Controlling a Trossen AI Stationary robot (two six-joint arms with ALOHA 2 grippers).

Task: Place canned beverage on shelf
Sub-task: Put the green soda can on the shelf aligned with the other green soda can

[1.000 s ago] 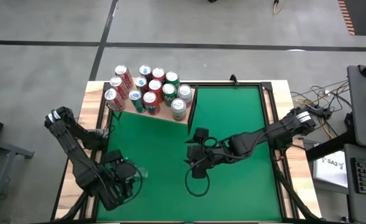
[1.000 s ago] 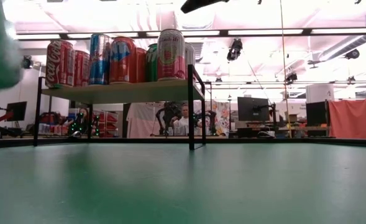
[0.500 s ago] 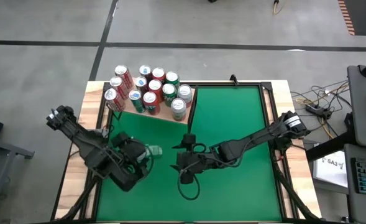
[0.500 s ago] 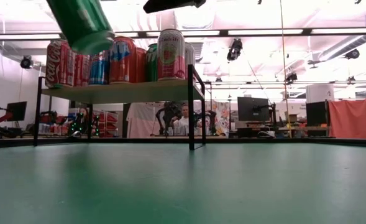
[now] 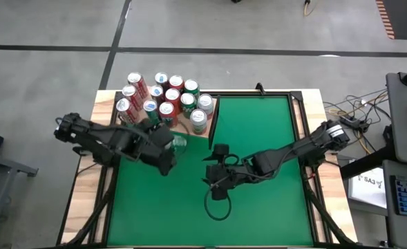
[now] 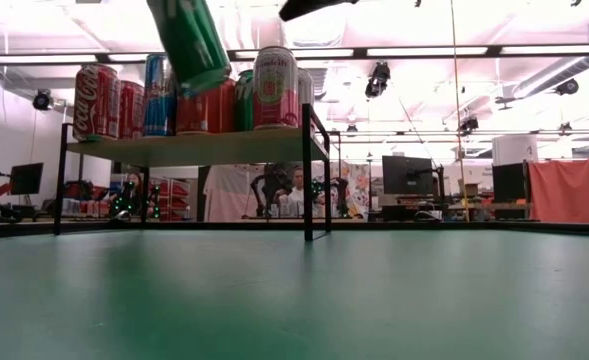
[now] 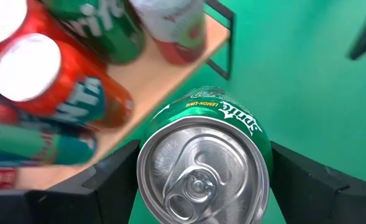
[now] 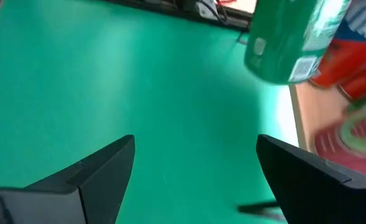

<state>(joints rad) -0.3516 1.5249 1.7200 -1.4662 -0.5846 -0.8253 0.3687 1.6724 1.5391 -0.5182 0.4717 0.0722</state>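
Sprite can, tilted, hangs clamped between the left gripper's widely spread fingers just off the shelf's near edge. Free board there looks narrow, though crowding makes that hard to judge, so lowering it could knock the standing cans over. Right gripper waits mid-table, fingers apart, empty.

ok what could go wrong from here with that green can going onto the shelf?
The shelf is nearly full, leaving only a bare strip at its near edge. The left gripper carries the green can tilted, so it may knock the standing cans or tip on release. The right gripper waits open mid-table.
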